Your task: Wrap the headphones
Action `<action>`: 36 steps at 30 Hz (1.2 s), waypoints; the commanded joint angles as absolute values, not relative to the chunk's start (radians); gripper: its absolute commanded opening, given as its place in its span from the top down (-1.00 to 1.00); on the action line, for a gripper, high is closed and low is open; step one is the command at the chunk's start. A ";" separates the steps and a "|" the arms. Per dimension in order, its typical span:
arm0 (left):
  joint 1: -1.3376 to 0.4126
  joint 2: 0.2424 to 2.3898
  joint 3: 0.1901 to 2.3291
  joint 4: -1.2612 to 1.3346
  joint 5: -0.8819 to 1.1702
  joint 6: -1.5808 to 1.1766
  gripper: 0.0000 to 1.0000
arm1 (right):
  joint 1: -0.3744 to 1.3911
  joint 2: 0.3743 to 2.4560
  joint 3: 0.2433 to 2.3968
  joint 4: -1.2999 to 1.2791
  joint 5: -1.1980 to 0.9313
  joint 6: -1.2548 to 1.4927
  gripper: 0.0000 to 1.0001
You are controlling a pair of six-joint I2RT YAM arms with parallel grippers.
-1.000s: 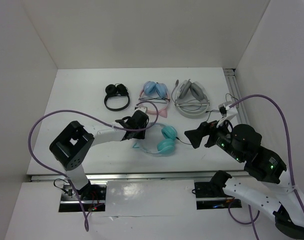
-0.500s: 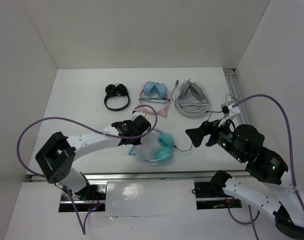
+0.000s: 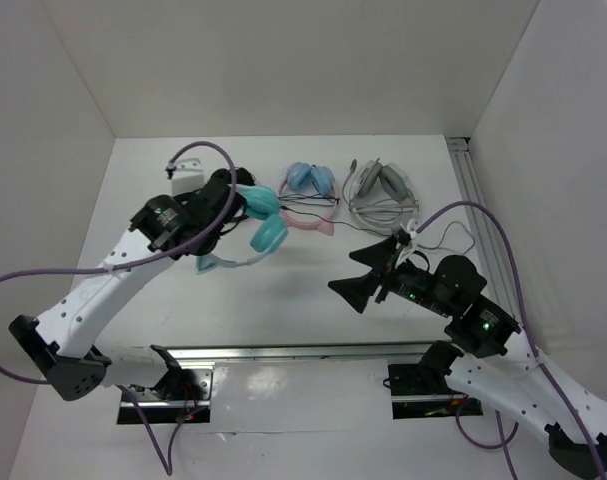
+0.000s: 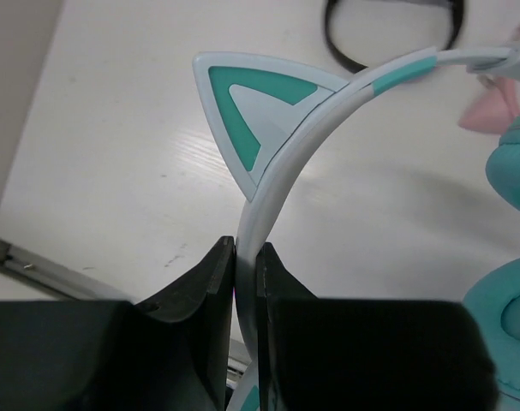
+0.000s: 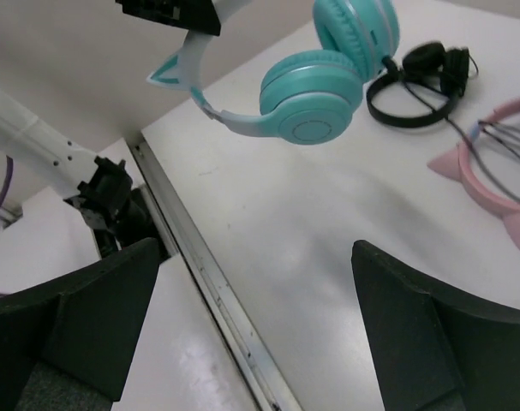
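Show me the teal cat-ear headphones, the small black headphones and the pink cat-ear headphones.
teal cat-ear headphones (image 5: 311, 107): right wrist view, on the nearer ear cup.
small black headphones (image 5: 424, 56): right wrist view, on an ear cup.
pink cat-ear headphones (image 5: 452, 164): right wrist view, on a pink cat ear.

Teal headphones (image 3: 261, 228) with pale headband (image 4: 281, 163) and cat ears (image 4: 251, 103) hang in air — headband pinched in left end effector (image 4: 245, 261), cups (image 5: 311, 107) dangling.

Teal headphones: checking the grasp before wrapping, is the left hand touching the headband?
Touching. In the left wrist view the left hand pinches the headphones by the pale headband, no gap.
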State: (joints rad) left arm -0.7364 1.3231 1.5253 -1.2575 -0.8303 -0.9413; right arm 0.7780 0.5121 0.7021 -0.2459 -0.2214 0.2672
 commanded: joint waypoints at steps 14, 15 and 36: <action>-0.337 0.997 1.583 -1.169 -0.577 -0.546 1.00 | 0.837 1.137 0.775 0.323 -0.023 -0.094 -1.00; -0.327 0.997 1.583 -1.169 -0.562 -0.535 1.00 | 0.838 1.146 0.775 0.346 -0.038 -0.094 -1.00; -0.318 0.905 1.692 -1.178 -0.299 -0.518 1.00 | 0.848 1.289 0.741 0.692 -0.187 0.017 0.36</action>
